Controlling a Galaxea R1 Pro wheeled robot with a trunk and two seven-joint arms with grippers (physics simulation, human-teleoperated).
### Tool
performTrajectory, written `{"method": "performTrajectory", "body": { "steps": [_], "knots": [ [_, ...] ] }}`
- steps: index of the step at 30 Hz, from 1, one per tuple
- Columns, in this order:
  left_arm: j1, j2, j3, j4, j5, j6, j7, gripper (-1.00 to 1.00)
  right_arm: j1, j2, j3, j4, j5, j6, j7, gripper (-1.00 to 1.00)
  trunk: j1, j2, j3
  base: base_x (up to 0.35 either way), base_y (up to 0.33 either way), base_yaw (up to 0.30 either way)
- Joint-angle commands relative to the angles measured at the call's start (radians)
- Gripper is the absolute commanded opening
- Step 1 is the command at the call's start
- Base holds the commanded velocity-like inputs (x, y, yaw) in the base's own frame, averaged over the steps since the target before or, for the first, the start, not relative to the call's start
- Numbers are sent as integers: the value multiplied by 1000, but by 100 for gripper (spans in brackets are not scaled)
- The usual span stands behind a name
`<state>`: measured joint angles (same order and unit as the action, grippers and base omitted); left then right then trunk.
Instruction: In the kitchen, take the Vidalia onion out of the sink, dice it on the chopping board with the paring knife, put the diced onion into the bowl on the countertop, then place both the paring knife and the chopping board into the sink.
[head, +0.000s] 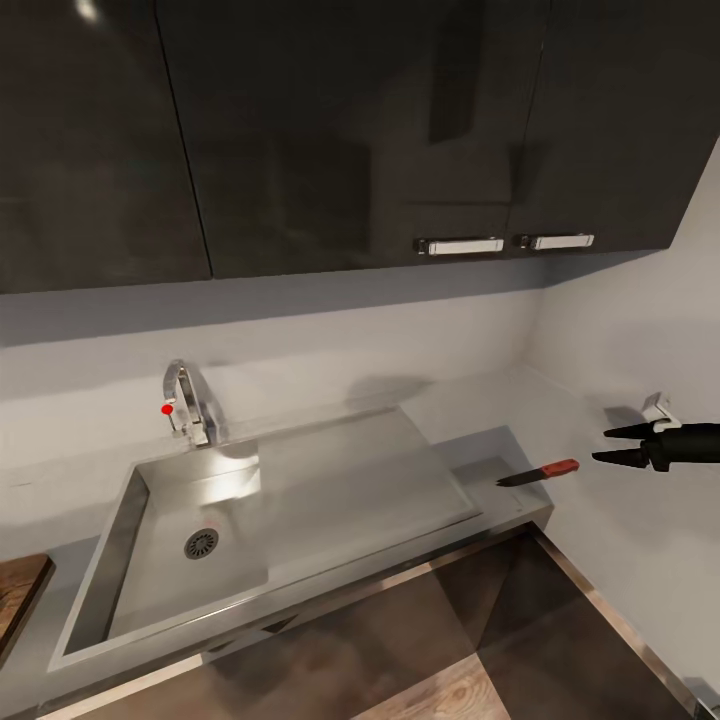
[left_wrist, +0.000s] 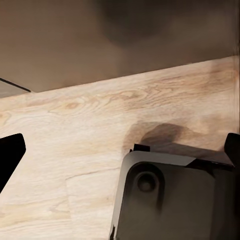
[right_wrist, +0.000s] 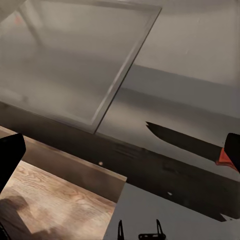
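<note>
On the countertop (head: 470, 455) to the right of the sink (head: 300, 500), in the head view, I see the paring knife (head: 540, 472) lying flat near the front edge, its dark blade toward the basin and its reddish handle toward my right gripper (head: 612, 445). That gripper hangs just beyond the handle end, its forearm reaching in level from the right, and its 2 fingers stand a little apart with nothing between them. The sink basin looks bare, and a corner of the chopping board (head: 18, 595) shows at the far left edge. I judge the step in hand to be picking up the knife, so I would come over the handle, lower until the fingers straddle it across its width, and close well clear of the blade.

In the left wrist view, I see pale wooden floor (left_wrist: 75, 130) and a dark part of the robot's body; the fingertips sit at the 2 side edges, so I cannot tell how wide that gripper stands.

In the right wrist view, the knife (right_wrist: 185, 140) lies ahead on the grey top, beside the sink's rim (right_wrist: 120, 85).
</note>
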<state>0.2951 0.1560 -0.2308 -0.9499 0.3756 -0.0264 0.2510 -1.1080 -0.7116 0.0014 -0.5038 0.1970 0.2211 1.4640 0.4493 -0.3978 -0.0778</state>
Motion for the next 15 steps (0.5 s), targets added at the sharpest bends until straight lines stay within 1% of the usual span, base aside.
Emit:
{"method": "performTrajectory", "body": {
  "steps": [1,5,10,15],
  "knots": [
    [0,2,-5,-7,11,-3,8,100,-1,0,0,-1,3,11,4,100,1,-2,-2,0,0,0],
    [2,-4,-7,-30,12,-3,8,100,-1,0,0,-1,2,11,3,100,1,-2,-2,0,0,0],
    [3,-9,-6,-28,12,-3,8,100,-2,1,1,-1,1,11,1,100,1,-2,-2,11,-18,0],
    [3,-19,-5,-25,13,1,8,100,-1,2,2,6,1,10,1,100,1,-2,-2,94,-222,0]
  ]
}}
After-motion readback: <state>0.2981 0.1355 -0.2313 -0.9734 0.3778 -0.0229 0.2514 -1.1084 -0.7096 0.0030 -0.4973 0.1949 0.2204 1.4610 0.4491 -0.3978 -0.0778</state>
